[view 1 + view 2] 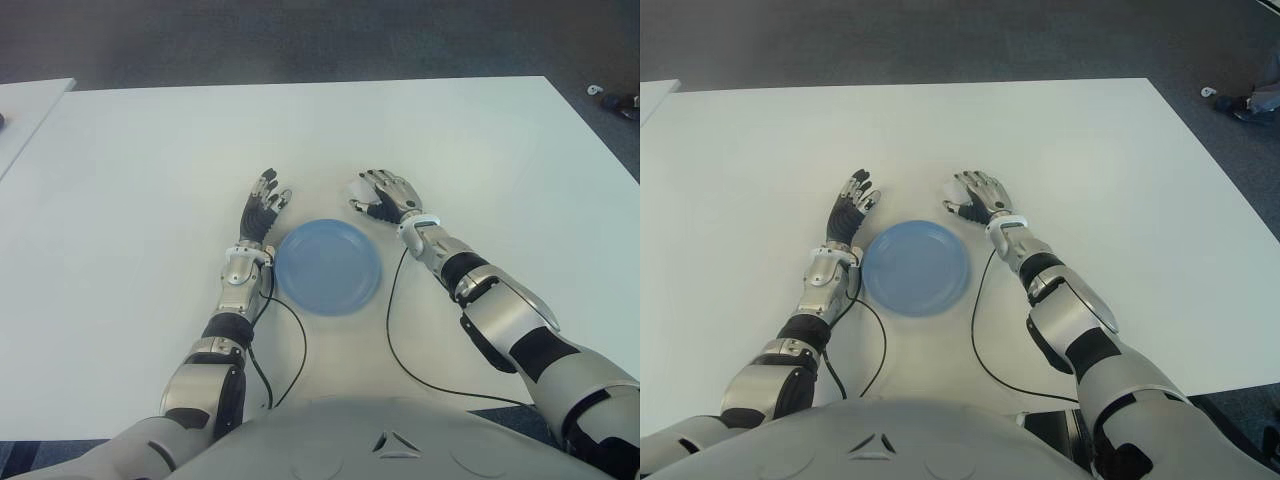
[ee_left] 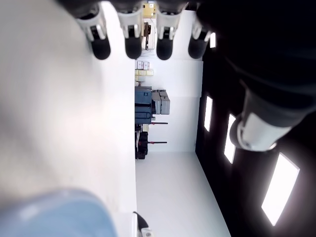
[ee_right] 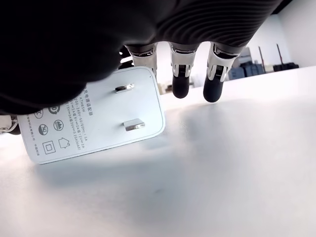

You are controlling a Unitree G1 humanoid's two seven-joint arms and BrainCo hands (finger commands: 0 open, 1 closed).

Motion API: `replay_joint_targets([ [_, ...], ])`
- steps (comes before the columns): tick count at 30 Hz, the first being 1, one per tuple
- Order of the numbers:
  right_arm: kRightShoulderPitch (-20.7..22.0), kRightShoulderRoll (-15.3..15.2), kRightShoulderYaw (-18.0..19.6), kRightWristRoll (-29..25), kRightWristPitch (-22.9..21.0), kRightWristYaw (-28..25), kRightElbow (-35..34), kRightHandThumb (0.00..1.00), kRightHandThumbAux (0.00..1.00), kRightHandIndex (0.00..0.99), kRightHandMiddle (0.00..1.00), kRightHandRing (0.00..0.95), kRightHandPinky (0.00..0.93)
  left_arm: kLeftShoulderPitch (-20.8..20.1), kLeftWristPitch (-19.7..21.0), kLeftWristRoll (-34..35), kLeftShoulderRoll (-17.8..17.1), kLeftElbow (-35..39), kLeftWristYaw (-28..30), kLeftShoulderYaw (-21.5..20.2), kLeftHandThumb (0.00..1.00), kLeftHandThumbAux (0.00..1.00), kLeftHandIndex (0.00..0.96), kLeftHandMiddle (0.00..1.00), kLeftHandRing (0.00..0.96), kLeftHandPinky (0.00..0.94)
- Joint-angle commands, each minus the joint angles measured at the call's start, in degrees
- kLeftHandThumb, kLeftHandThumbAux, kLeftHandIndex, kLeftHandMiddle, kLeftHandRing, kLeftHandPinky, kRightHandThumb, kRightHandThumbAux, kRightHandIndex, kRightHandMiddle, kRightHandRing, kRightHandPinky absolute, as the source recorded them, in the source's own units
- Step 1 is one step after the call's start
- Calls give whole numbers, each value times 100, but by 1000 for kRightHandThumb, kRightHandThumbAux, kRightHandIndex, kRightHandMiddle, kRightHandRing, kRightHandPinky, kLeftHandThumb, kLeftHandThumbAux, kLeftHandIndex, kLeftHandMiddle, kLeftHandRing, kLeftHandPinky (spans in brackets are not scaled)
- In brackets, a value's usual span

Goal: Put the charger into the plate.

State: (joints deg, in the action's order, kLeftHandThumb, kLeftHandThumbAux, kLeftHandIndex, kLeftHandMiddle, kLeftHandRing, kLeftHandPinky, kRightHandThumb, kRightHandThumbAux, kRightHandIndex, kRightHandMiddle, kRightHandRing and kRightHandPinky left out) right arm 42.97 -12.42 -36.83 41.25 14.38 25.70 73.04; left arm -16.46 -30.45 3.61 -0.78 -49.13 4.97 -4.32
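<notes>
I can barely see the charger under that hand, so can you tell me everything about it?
The charger is a flat white block, plastic by the look, with rounded corners. The face in the right wrist view carries two metal prongs and small grey printed symbols. It sits on the white table under the right hand, just beyond the blue plate. Whether the fingers grip it is unclear.

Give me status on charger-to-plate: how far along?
Nothing delivered: the blue plate holds nothing. At the charger: the right hand, beyond the plate, covers the white charger; whether it grips is unclear. Left hand open, idle left of the plate. Left: grip if not yet made, lift, carry, release.
</notes>
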Motion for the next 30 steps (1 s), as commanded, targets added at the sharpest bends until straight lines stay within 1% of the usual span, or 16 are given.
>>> replay_joint_targets([
  [1, -255, -17, 45, -12, 157, -89, 116, 381, 169, 0, 0, 21, 171, 250, 199, 13, 57, -72, 102, 17, 9, 600, 38, 54, 45, 65],
  [3, -252, -1, 89, -44, 243, -77, 108, 399, 174, 3, 19, 56, 206, 252, 200, 22, 58, -69, 108, 11, 8, 600, 39, 56, 46, 66],
  [5, -245, 11, 119, -57, 305, -68, 93, 445, 188, 38, 110, 169, 316, 256, 201, 26, 61, -64, 111, 7, 8, 599, 43, 59, 49, 67],
  [8, -230, 8, 125, -41, 356, -44, 65, 501, 221, 150, 259, 318, 449, 258, 203, 25, 65, -50, 111, 5, 5, 595, 48, 62, 50, 69],
  [9, -225, 0, 113, -16, 379, -21, 58, 508, 227, 166, 283, 340, 467, 260, 199, 25, 66, -44, 112, 5, 5, 594, 49, 62, 51, 69],
  [11, -221, -9, 102, 16, 406, 6, 54, 543, 260, 251, 409, 455, 545, 264, 196, 24, 68, -36, 113, 4, 2, 587, 52, 62, 50, 70],
  [12, -217, -20, 79, 50, 422, 38, 53, 548, 265, 263, 427, 471, 556, 267, 195, 24, 69, -31, 115, 4, 1, 586, 52, 62, 50, 71],
  [14, -210, -46, 31, 116, 454, 113, 53, 579, 307, 340, 545, 564, 632, 270, 197, 24, 72, -23, 117, 3, 0, 577, 53, 60, 48, 71],
  [15, -207, -71, -18, 182, 483, 221, 55, 584, 314, 354, 565, 579, 646, 269, 198, 25, 74, -25, 118, 0, 0, 576, 53, 60, 48, 71],
  [17, -201, -107, -109, 302, 516, 451, 54, 615, 359, 433, 656, 669, 740, 265, 193, 27, 77, -30, 117, -5, 0, 568, 55, 58, 46, 73],
  [20, -184, -141, -276, 504, 493, 887, 52, 660, 414, 519, 740, 755, 829, 260, 159, 28, 80, -48, 113, -13, 1, 556, 61, 62, 48, 77],
  [21, -174, -150, -349, 596, 460, 1080, 47, 667, 422, 532, 750, 766, 840, 259, 137, 30, 82, -56, 112, -16, 1, 555, 63, 63, 48, 78],
  [22, -166, -154, -402, 659, 438, 1216, 49, 687, 520, 498, 773, 789, 860, 257, 123, 31, 84, -62, 112, -19, 1, 552, 67, 67, 51, 83],
  [23, -159, -156, -445, 707, 424, 1331, 48, 700, 583, 477, 788, 803, 873, 257, 111, 34, 85, -68, 113, -21, 2, 550, 70, 70, 53, 85],
  [26, -145, -167, -525, 792, 435, 1592, 39, 718, 660, 452, 817, 828, 888, 252, 84, 41, 85, -88, 120, -26, 2, 547, 81, 80, 62, 95],
  [30, -145, -193, -571, 843, 551, 1854, 47, 728, 693, 444, 842, 848, 889, 243, 54, 48, 84, -117, 127, -29, 1, 545, 95, 95, 75, 106],
])
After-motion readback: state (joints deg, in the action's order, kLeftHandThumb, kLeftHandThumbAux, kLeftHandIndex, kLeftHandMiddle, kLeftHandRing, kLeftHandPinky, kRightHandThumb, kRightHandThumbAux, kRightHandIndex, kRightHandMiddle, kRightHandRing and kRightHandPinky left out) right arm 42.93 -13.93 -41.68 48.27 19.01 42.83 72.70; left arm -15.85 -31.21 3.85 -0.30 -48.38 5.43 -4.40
